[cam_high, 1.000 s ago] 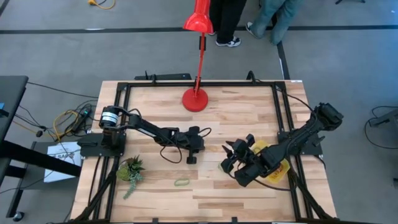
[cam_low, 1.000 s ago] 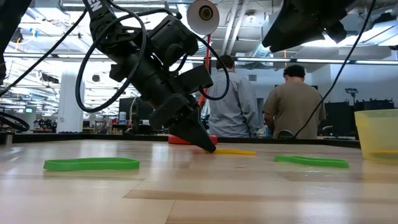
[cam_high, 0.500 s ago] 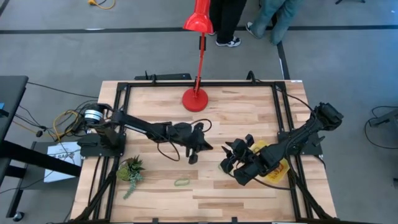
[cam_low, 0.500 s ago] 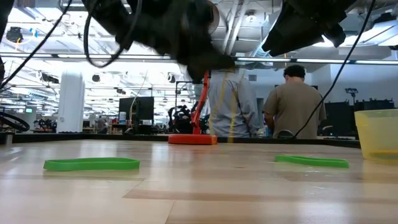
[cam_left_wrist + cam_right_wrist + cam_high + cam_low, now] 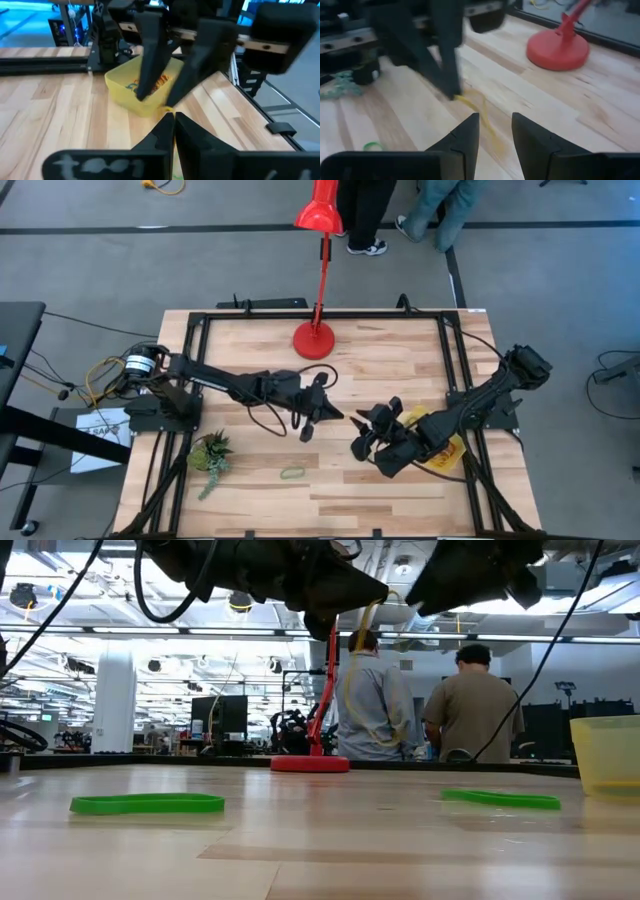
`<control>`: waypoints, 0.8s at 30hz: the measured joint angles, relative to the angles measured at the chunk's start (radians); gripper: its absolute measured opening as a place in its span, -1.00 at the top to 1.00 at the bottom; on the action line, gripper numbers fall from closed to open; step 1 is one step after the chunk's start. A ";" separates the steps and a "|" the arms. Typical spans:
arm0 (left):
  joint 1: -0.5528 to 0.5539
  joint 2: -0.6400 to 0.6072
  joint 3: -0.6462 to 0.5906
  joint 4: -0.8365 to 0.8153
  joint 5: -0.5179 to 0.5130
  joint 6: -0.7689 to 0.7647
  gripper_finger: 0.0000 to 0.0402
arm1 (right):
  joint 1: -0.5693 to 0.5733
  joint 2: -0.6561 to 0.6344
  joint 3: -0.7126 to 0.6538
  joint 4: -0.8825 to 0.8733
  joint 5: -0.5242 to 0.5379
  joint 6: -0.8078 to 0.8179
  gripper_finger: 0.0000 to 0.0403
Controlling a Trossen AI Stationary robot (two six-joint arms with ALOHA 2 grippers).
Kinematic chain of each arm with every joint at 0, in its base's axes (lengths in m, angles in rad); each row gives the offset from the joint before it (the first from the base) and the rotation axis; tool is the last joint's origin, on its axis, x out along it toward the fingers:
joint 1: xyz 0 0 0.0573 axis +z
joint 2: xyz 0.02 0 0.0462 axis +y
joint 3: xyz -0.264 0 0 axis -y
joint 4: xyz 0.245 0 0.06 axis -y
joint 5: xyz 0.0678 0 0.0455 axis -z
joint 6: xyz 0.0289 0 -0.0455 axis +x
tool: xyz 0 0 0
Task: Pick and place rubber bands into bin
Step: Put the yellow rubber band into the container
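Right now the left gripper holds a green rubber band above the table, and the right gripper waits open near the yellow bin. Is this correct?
Not quite: the band in the left gripper is yellow, not green. The right wrist view shows the yellow rubber band hanging from its shut fingertips. The green rubber bands lie on the table. The right gripper does wait open near the bin.

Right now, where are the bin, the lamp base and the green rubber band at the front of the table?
bin (image 5: 120,86), left wrist view, on its yellow side wall.
lamp base (image 5: 555,50), right wrist view, on the red disc's top.
green rubber band (image 5: 292,473), high view, on the loop.
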 joint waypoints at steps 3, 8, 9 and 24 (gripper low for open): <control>0.000 0.001 0.000 0.023 0.005 0.001 1.00 | 0.001 0.000 0.000 0.072 0.000 -0.089 0.46; 0.001 0.001 0.000 0.034 0.084 0.002 1.00 | 0.001 0.000 0.000 0.107 -0.003 -0.175 0.46; 0.001 0.001 0.000 0.040 0.115 0.002 1.00 | 0.001 0.000 0.000 0.106 -0.012 -0.178 0.46; 0.002 0.001 0.000 0.071 0.346 -0.046 1.00 | 0.000 0.000 0.000 0.220 -0.136 -0.396 0.46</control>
